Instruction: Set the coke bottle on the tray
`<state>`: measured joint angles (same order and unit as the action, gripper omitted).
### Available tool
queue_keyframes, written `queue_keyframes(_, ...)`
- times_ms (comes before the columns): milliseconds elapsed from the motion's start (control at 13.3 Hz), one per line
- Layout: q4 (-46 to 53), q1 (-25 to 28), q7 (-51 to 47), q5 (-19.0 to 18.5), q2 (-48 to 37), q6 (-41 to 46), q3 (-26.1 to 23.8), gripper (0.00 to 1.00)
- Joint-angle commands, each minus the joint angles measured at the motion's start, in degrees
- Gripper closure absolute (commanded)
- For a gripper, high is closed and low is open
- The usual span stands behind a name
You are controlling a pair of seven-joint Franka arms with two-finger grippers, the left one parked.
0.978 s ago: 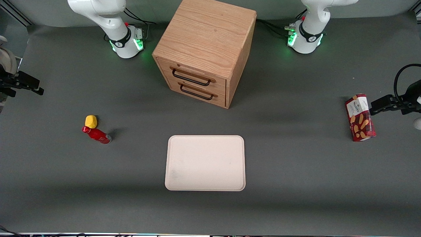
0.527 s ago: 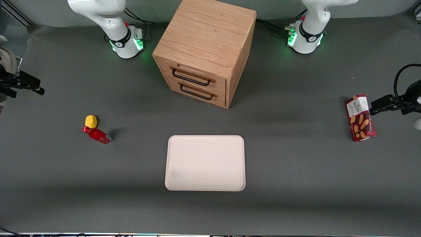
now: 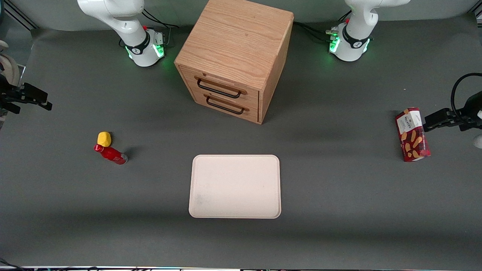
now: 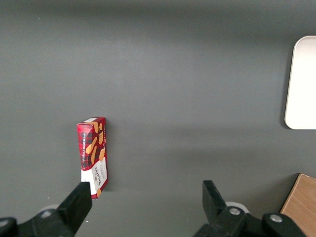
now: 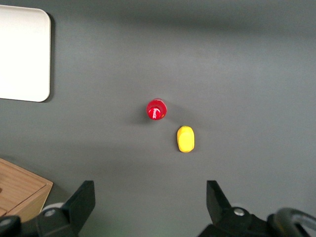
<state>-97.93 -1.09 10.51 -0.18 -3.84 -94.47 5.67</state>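
Note:
The coke bottle (image 3: 110,154) is small and all red and stands on the grey table toward the working arm's end. In the right wrist view it shows from above as a red round cap (image 5: 156,109). The cream-pink tray (image 3: 235,186) lies flat and bare at the table's middle, nearer the front camera than the cabinet; its corner shows in the right wrist view (image 5: 22,54). My right gripper (image 3: 43,102) hangs high at the table's edge, well away from the bottle. Its fingers are open and hold nothing (image 5: 150,190).
A yellow rounded lump (image 3: 104,139) sits right beside the bottle, also in the right wrist view (image 5: 185,138). A wooden drawer cabinet (image 3: 235,56) stands at the middle back. A red biscuit box (image 3: 412,134) lies toward the parked arm's end.
My right gripper has shifted very slightly at the table's edge. The bottle, the lump and the tray have not moved.

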Motion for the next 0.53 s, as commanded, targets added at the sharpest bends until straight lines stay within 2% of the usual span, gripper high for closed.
queue_keyframes(0,-6.03,0.30,1.44,-0.17,-1.35,-5.53,0.30,0.00)
queue_keyframes(452,-15.00,0.39,1.36,0.44,1.63,-18.10,0.22,0.00)
